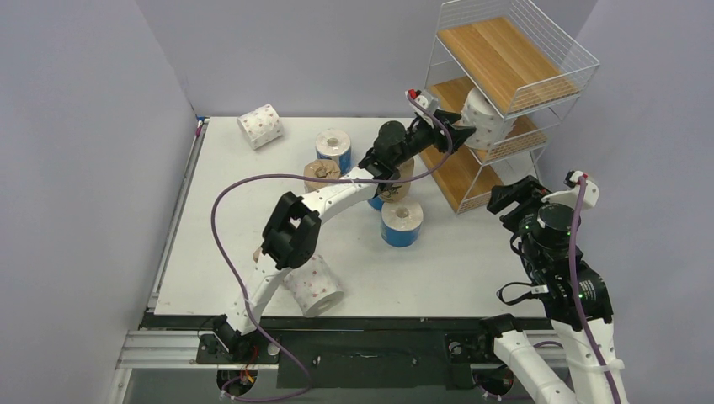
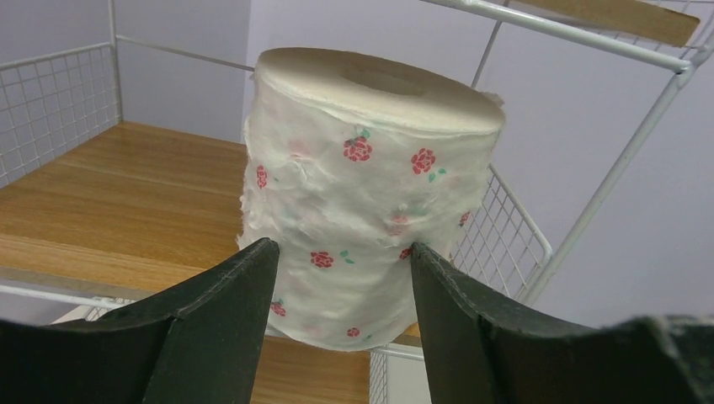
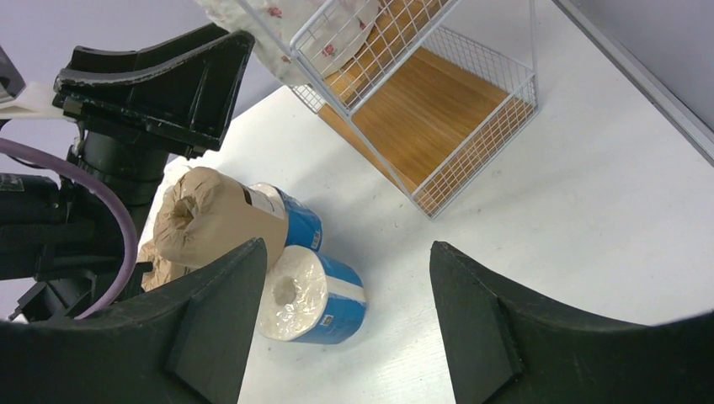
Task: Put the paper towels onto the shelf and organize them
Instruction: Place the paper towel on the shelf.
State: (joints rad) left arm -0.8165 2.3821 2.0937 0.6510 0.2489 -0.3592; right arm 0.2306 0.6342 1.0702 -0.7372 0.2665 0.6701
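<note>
- the shelf (image 1: pixel 505 59) stands at 2 o'clock on the tabletop (image 1: pixel 471 269), with its open front turned toward 8 o'clock.
- a rose-print roll (image 2: pixel 370 168) stands upright on the shelf's middle board, at the front edge and near the mesh side.
- the left jaws are spread and reach in at the middle tier. their tips sit low at the front of the rose-print roll, and the gap between them is narrower than the roll. i cannot tell whether the tips touch it.
- the right jaws are spread with nothing between them. they hang over the tabletop at 4 o'clock, near the foot of the shelf.
- the far spotted roll (image 1: pixel 259 126) lies on its side at 11 o'clock.
- the far blue roll (image 1: pixel 333 150) stands with its core up near 12 o'clock, and the far brown roll (image 1: pixel 322 174) is just beside it on the 6 o'clock side.
- the middle brown roll (image 3: pixel 206 215) sits near the centre, partly hidden by the left arm (image 1: pixel 337 195) in the top view.
- the middle blue roll (image 1: pixel 402 221) stands core up just toward 6 o'clock of the middle brown roll.
- the near spotted roll (image 1: pixel 313 284) lies on its side at 7 o'clock, partly under the left arm.
</note>
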